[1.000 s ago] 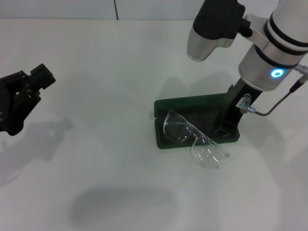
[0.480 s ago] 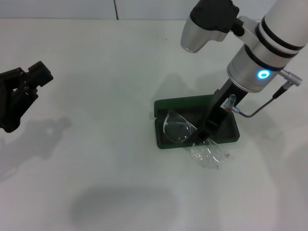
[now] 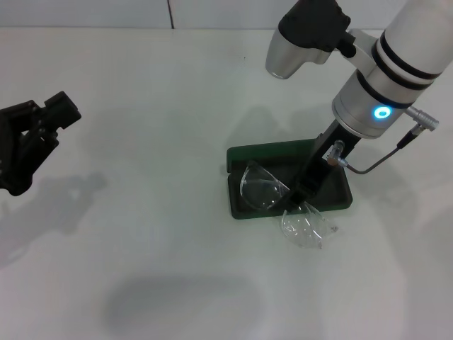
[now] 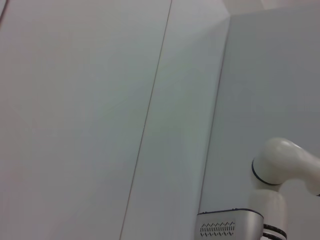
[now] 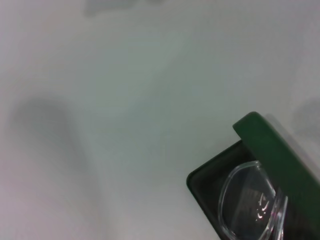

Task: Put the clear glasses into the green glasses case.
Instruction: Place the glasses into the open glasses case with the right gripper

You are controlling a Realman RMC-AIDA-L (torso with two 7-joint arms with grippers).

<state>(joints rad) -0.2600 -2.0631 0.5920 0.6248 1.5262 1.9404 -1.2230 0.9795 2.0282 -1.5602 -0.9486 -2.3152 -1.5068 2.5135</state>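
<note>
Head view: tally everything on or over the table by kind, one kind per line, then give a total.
Clear glasses: 1, half in the case, one lens over its front edge
Green glasses case: 1, lid open
Robot hands: 2, right hand at the glasses, left hand off to the left
Total: 4

Case (image 3: 244,154) open, right of centre on table (image 3: 141,234). Glasses (image 3: 283,202) half in it, one lens seemingly over the near rim; my right gripper (image 3: 297,198) above them.

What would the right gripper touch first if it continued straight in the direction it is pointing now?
Probably the clear glasses: the right gripper points down at their middle, where they straddle the front edge of the green glasses case. Depth is uncertain.
</note>
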